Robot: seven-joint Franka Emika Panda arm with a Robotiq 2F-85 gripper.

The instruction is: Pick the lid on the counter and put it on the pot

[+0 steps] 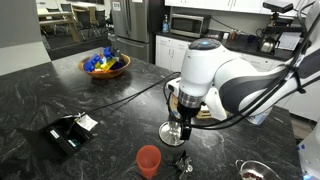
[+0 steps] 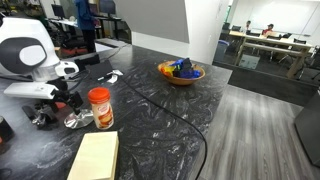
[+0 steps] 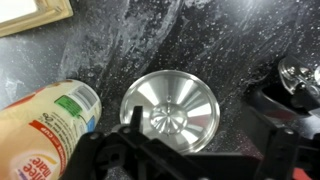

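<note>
The lid [image 3: 172,110] is a small round shiny silver disc with a raised centre point. It lies on the dark marbled counter directly under my gripper [image 3: 197,118]. The black fingers are spread wide to either side of it and hold nothing. In both exterior views the gripper [image 1: 178,122] [image 2: 65,108] hangs low over the lid [image 1: 175,134] [image 2: 76,119]; I cannot tell if they touch. A round silver-rimmed vessel, seemingly the pot [image 1: 255,172], sits at the bottom edge of an exterior view, cut off by the frame.
A creamer bottle with an orange cap [image 2: 100,107] [image 3: 45,130] stands close beside the lid. A wooden board [image 2: 95,155] lies beyond it. A red cup [image 1: 148,160], a small shiny object [image 1: 182,160] [image 3: 300,75], a wooden bowl [image 1: 105,65] and a black device [image 1: 68,133] are nearby.
</note>
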